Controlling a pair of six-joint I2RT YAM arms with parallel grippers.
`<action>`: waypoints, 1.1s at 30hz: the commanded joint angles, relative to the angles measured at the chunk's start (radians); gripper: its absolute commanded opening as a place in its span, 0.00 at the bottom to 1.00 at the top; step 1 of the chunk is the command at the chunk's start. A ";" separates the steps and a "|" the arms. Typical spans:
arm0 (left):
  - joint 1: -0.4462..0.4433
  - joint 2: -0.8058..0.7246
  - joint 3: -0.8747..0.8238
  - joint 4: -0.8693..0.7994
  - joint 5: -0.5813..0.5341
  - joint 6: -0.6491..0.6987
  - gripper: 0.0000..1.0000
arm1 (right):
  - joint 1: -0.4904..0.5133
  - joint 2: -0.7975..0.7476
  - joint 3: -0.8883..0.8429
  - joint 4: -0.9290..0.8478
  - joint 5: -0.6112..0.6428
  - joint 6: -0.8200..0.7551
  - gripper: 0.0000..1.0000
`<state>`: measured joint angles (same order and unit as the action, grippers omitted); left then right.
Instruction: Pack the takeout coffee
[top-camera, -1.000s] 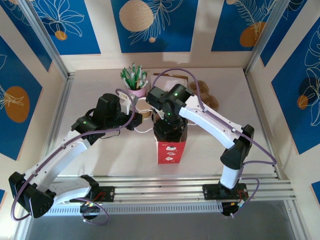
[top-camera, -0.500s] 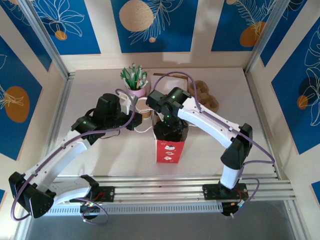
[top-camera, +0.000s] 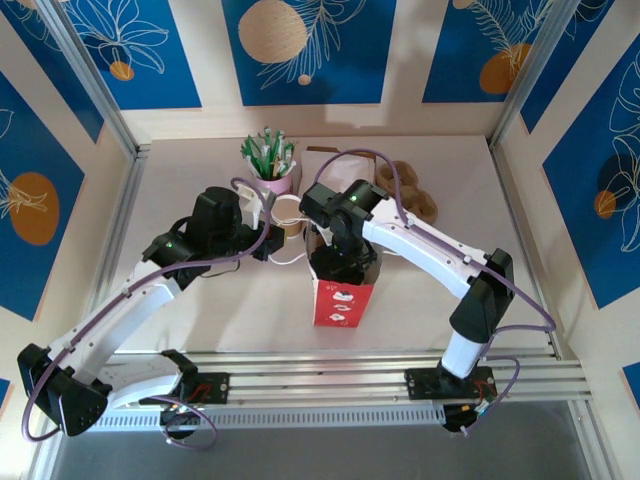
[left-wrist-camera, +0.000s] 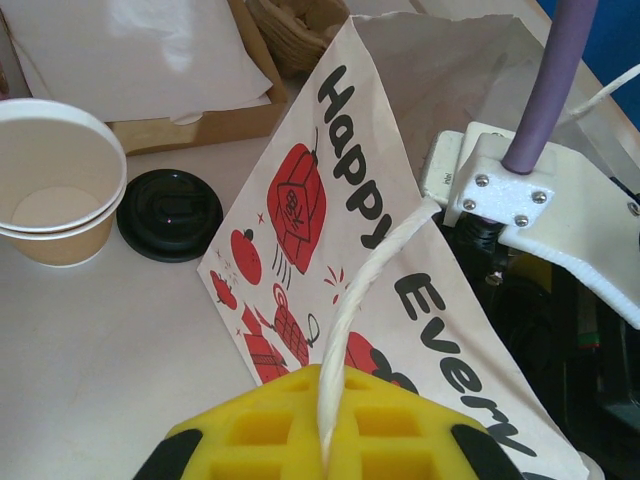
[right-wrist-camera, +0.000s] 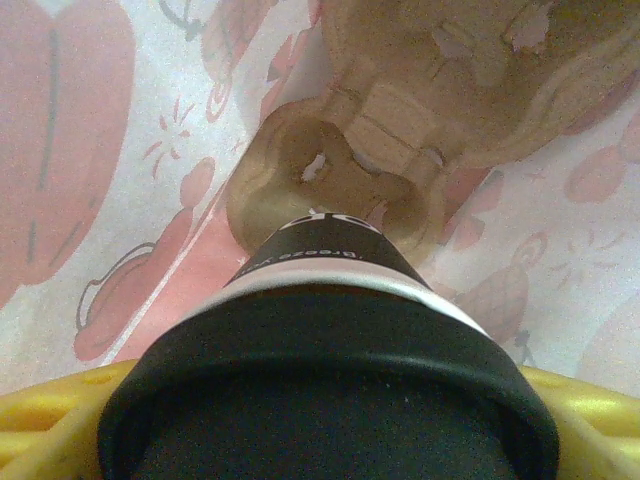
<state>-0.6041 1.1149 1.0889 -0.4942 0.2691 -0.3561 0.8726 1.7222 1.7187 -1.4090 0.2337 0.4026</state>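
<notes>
The takeout coffee (right-wrist-camera: 318, 268), a dark cup with a pale band under a black lid, hangs inside the bag. My right gripper (right-wrist-camera: 330, 420) is shut on it just under the lid, a yellow finger (right-wrist-camera: 50, 425) on each side. Directly below the cup lies a brown pulp carrier (right-wrist-camera: 330, 170) on the bag's floor. In the top view the right gripper (top-camera: 342, 260) reaches down into the mouth of the red and white paper bag (top-camera: 341, 300). My left gripper (left-wrist-camera: 325, 440) is shut on the bag's white cord handle (left-wrist-camera: 365, 300) and holds it out to the left.
A lidless tan cup (left-wrist-camera: 55, 185) and a loose black lid (left-wrist-camera: 170, 213) sit on the table left of the bag. Behind them are a cardboard box with white paper (left-wrist-camera: 150, 60), a pink cup of green-white sticks (top-camera: 270, 165) and brown pulp carriers (top-camera: 410, 192).
The right arm has shifted slightly toward the near side over the bag's mouth, with the cup still in its grip. The left arm has not moved.
</notes>
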 joint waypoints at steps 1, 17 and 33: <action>0.012 -0.013 -0.004 0.000 0.005 0.028 0.00 | -0.007 -0.031 -0.021 0.007 -0.039 0.014 0.76; 0.012 -0.013 -0.004 -0.001 0.002 0.032 0.00 | -0.011 -0.044 -0.122 0.069 -0.066 0.033 0.76; 0.012 -0.013 -0.004 -0.001 0.007 0.034 0.00 | -0.029 -0.053 -0.243 0.149 -0.068 0.064 0.76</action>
<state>-0.6041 1.1149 1.0889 -0.4942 0.2691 -0.3378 0.8482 1.7031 1.4967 -1.2663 0.1928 0.4477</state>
